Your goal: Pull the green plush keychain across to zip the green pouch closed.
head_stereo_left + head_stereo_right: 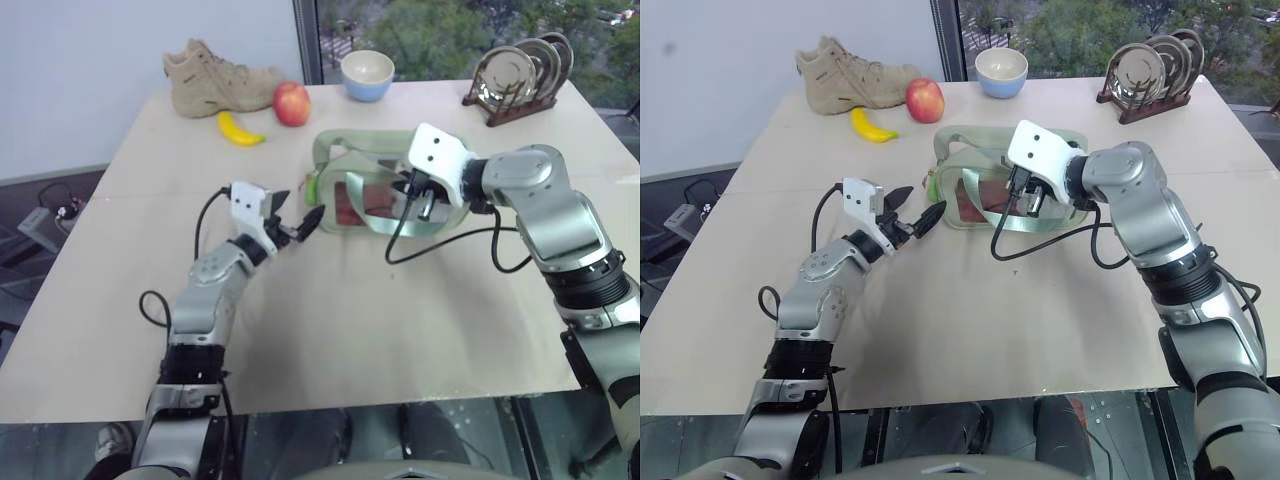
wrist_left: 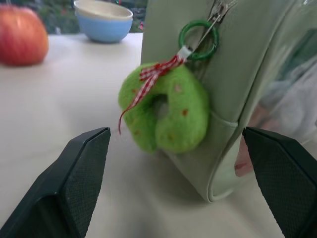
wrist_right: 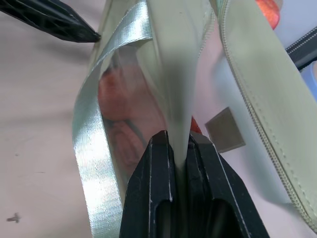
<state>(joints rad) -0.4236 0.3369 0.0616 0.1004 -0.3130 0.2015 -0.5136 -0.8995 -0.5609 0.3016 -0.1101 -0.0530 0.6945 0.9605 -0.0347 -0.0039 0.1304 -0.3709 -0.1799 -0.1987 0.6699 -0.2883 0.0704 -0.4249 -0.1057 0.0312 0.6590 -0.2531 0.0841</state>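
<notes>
Two fingers (image 3: 171, 198) pinch one green pouch (image 3: 247, 89).

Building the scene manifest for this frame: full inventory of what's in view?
green pouch: 1, pale mint, table centre
green plush keychain: 1, lime, on the pouch's zipper ring
apple: 1, red, far side by the boot
banana: 1, yellow, in front of the boot
boot: 1, tan, far left
bowl: 1, blue and cream, far centre
plate rack: 1, dark with metal plates, far right
table: 1, light wood
left gripper: open, facing the keychain
right gripper: shut on the pouch
</notes>
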